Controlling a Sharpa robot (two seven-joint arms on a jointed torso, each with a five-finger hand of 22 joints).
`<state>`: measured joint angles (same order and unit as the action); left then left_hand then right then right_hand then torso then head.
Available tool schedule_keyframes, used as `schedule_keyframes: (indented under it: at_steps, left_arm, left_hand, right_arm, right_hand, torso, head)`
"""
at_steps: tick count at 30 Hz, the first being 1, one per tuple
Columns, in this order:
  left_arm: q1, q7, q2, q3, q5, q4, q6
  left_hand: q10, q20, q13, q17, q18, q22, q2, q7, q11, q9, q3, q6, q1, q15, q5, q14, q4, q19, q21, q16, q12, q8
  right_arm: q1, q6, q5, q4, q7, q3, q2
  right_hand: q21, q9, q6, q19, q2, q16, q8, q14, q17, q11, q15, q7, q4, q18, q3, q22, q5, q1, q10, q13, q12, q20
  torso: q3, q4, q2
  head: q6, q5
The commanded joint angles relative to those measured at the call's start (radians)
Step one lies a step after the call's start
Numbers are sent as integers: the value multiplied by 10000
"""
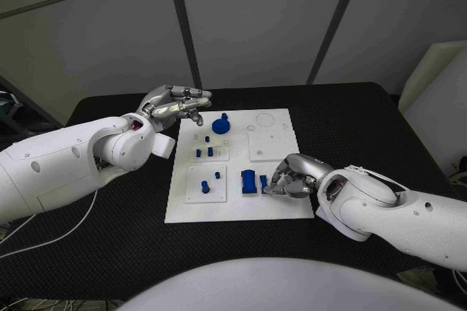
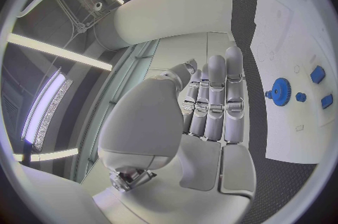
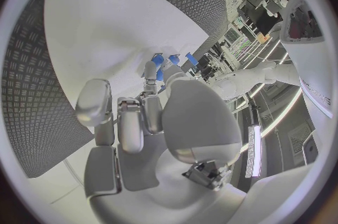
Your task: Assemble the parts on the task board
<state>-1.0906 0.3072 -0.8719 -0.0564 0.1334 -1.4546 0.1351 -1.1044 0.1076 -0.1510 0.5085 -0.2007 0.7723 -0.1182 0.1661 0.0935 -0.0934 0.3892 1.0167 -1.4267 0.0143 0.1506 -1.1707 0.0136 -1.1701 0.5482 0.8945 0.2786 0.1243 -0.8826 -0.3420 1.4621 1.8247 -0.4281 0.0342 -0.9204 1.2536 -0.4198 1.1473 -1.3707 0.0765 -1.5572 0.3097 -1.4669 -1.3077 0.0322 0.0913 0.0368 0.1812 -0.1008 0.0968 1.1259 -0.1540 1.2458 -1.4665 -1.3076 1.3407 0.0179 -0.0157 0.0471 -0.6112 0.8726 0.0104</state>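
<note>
Several blue parts (image 1: 249,181) crowd the right hand (image 1: 294,176), fingers curled on one; left hand (image 1: 173,103) empty, fingers straight together.

White task board (image 1: 277,210) flat mid-table; blue gear (image 1: 222,126) near far edge, small blue pegs (image 1: 204,151) upright mid-left, blue block (image 1: 248,181) toward near side.

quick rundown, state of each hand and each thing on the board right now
left hand: raised at the board's far left corner, fingers together, holding nothing
right hand: down on the board's near right part, fingers at a small blue part; grip unclear
blue gear: on the board, untouched
blue block: standing on the board beside the right hand
task board: flat on the black table
</note>
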Motion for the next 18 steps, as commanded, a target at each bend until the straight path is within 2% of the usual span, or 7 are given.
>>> schedule_keyframes:
  at_steps: [1,10,18]
  left_arm:
    - [-11,32,2,-6,19,-16,-120]
    - [-11,27,-5,-6,19,-29,-117]
    - [-11,10,-8,-6,19,-30,-127]
  left_hand:
    - [74,0,-15,-15,188,14,36,12,16,11,9,30,-80,-3,0,99,-70,60,-42,37,43,35]
    - [74,0,-15,-15,188,14,36,12,16,11,9,30,-80,-3,0,99,-70,60,-42,37,43,35]
    - [74,0,-15,-15,188,14,36,12,16,11,9,30,-80,-3,0,99,-70,60,-42,37,43,35]
  right_arm:
    - [-10,-405,238,-76,-168,2,77]
    - [-11,-268,365,-370,-233,4,365]
    - [-12,-213,383,-446,-204,5,429]
  right_hand:
    - [63,-11,20,-16,-82,-29,66,-996,-2428,53,37,-50,-9,108,-70,13,-52,-5,-152,-1163,36,9]
    - [63,-17,8,-19,-86,-28,73,-995,-2426,62,44,-65,-43,108,-92,14,-49,50,-150,-1159,28,4]
    - [59,-19,1,-17,-91,-24,75,-994,-2418,66,46,-68,-61,107,-98,11,-47,79,-147,-1154,19,1]
  torso:
    - [-1,-14,-11]
    - [2,2,-6]
    - [7,11,15]
  head:
    - [0,5]
    - [0,26]
    - [0,42]
